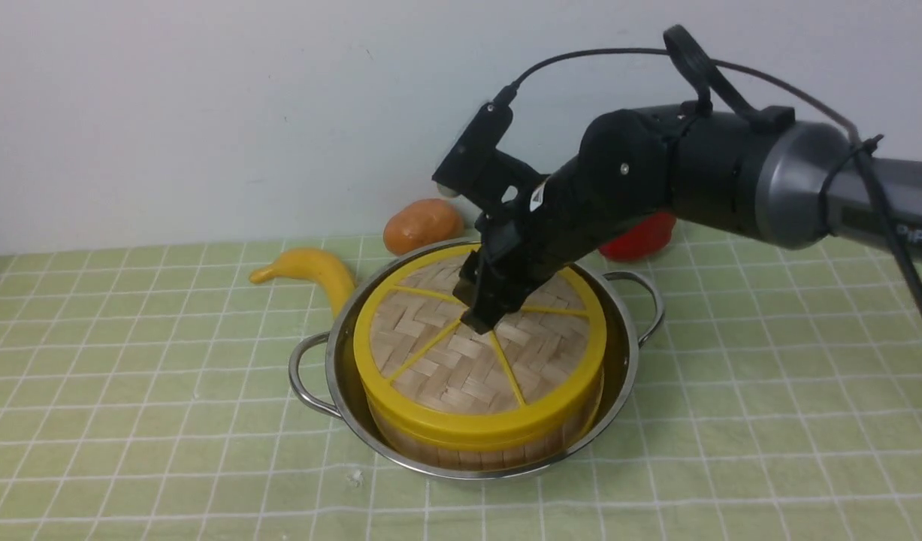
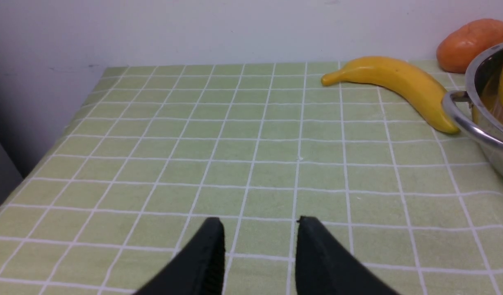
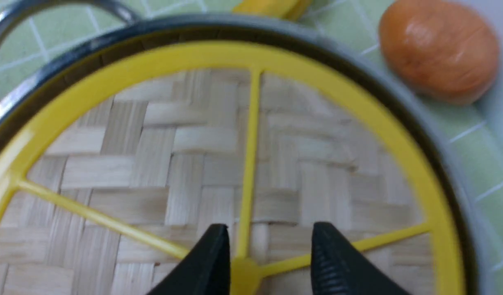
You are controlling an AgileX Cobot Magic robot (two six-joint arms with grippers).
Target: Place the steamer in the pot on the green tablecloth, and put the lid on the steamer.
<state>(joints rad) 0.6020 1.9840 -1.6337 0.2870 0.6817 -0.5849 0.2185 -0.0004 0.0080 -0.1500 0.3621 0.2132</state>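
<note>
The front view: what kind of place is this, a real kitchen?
Probably a staged test table, not a kitchen: a checked green tablecloth against a bare wall, a pot without a stove, and a banana.

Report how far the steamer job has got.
Done: the steamer sits in the pot on the green tablecloth, and the lid lies on top of it. In hand: the right pincer stands open astride the lid's hub. Left: only pulling that arm clear. The left pincer is empty over bare cloth.

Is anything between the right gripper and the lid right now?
Nothing visible. The right gripper is directly over the lid, jaws apart on either side of its yellow hub. The lid already sits on the steamer in the pot.
</note>
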